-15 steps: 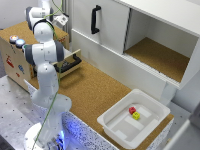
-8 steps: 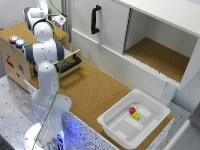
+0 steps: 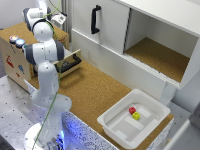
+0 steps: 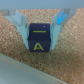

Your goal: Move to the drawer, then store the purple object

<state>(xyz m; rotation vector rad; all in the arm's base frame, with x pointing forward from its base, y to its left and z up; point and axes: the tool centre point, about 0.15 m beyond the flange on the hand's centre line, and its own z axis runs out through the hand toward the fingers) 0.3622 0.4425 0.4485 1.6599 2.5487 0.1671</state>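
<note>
Nearest in the exterior view stands the arm's base (image 3: 47,135), on a pale perforated floor at the view's left. To the right, a white bin (image 3: 117,127) sits on the cork counter (image 3: 95,92) and holds a red piece (image 3: 132,110) just beside a yellow piece (image 3: 136,116).

Farther back on the left, behind the arm's white body, is the brown box (image 3: 15,62). Its light-wood drawer (image 3: 70,61), with a black bar handle, stands pulled open toward the counter. Three round buttons (image 3: 16,40) sit on the box's top.

The arm reaches up and back over the box. In the wrist view the gripper (image 4: 40,39) is closed narrowly around the purple block (image 4: 40,37), a finger (image 4: 20,27) pressed against each side. The block shows pale markings, with cork surface behind it.

Farthest stands the white cabinet (image 3: 150,35): a door with a black handle (image 3: 94,19) on the left, an open cork-floored compartment on the right.
</note>
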